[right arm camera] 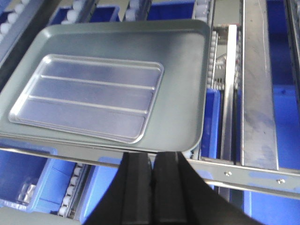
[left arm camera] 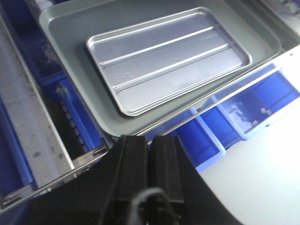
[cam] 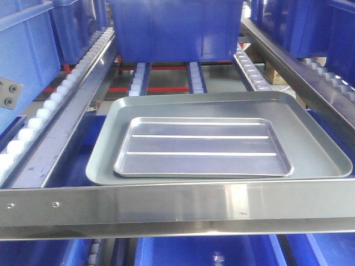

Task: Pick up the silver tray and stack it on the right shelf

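Silver tray (cam: 203, 147) sits inside larger grey tray (cam: 327, 160) on the right shelf (cam: 166, 205); both grippers empty.

Silver tray lies flat, w/ two long ridges across its floor, toward the front-left part of the grey tray, its near rim just beside the grey tray's near rim. Grey tray rests on the roller rails, right behind the shelf's polished front bar. Blue bin (cam: 177, 27) stands further up the rack, apart from both trays. Left gripper (left arm camera: 150, 145) hangs below the front bar, fingers pressed together, nothing btwn them, not touching the trays. Right gripper (right arm camera: 152, 161) likewise: fingers clenched together, empty, near the grey tray's front edge.
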Robot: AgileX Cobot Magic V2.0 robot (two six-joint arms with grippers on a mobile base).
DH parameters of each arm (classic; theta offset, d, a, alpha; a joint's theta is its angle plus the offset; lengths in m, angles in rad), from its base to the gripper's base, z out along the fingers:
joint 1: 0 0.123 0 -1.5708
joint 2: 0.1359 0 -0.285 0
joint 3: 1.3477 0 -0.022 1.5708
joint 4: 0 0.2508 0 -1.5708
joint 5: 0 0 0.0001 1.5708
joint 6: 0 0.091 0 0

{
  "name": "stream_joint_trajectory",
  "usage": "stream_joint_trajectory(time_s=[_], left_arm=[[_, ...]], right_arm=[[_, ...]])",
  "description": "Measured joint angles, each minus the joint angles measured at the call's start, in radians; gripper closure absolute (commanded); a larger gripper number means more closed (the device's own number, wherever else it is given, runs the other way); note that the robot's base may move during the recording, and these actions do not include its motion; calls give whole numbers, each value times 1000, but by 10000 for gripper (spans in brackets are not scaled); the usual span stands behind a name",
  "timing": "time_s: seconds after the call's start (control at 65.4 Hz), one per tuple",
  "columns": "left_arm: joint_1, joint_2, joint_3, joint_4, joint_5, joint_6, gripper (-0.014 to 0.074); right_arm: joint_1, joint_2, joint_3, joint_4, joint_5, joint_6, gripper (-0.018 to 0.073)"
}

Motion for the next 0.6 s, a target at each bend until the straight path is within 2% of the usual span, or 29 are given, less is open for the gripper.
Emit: stream_joint_trajectory(time_s=[0.275,0.596], left_arm=[[0,14,19,3,-52,0,689],[0,140,19,15,-33,-2,689]], right_arm=[[0,-10,9,-2,-18,0,506],[0,-10,10,-2,-18,0,506]])
